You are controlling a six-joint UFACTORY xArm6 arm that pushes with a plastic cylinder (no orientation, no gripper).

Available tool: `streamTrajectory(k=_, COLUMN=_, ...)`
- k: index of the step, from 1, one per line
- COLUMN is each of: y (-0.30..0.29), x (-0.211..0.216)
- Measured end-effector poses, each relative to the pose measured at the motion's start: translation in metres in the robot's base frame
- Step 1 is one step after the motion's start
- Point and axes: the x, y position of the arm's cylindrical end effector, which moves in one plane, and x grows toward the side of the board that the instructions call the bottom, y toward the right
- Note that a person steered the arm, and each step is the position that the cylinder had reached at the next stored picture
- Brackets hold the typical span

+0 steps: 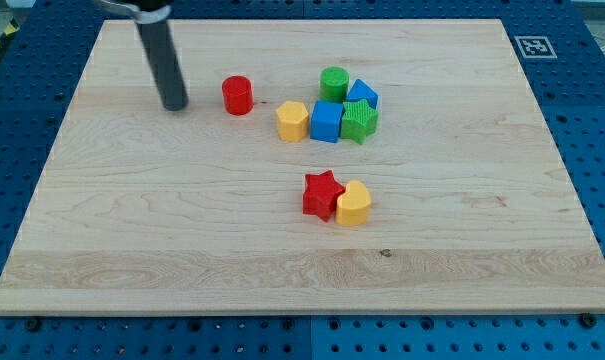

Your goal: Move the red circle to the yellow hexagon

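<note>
My arm had no fingers at all, only a dark rod, so nothing could open or shut and nothing was held. My tip (174,106) stood on the counter (182,240) near the view's top left. It was a little way to the view's left of the red circle (238,95) and not touching it.

The red circle sat alone, with a small gap between it and the yellow hexagon (293,121), which lay to its right and a bit lower in the view. The yellow hexagon was just beside a blue cube (326,122). Close by were a green star-like block (359,120), a green cylinder (333,83) and another blue block (362,95) whose shape I could not tell. Lower down, well apart, a red star (322,194) touched a yellow block (354,204) with a rounded top.

I judged the push had not begun. My tip was lining up behind the red circle. Next, I thought, it should slide right and slightly down the view, so the circle would roll up to the hexagon without bumping the others away.

I could read no words. There was only a black and white square marker (530,45) at the counter's top right corner.
</note>
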Motion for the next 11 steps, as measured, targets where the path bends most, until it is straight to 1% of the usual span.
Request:
streamTrajectory(k=1, y=-0.005, x=-0.032)
streamTrajectory(k=2, y=0.007, x=-0.042)
streamTrajectory(k=3, y=0.021, x=-0.042)
streamTrajectory(k=4, y=0.041, x=-0.037)
streamTrajectory(k=7, y=0.108, x=0.006)
streamTrajectory(k=8, y=0.119, x=0.013)
streamTrajectory(k=10, y=0.107, x=0.012)
streamTrajectory(k=11, y=0.083, x=-0.005)
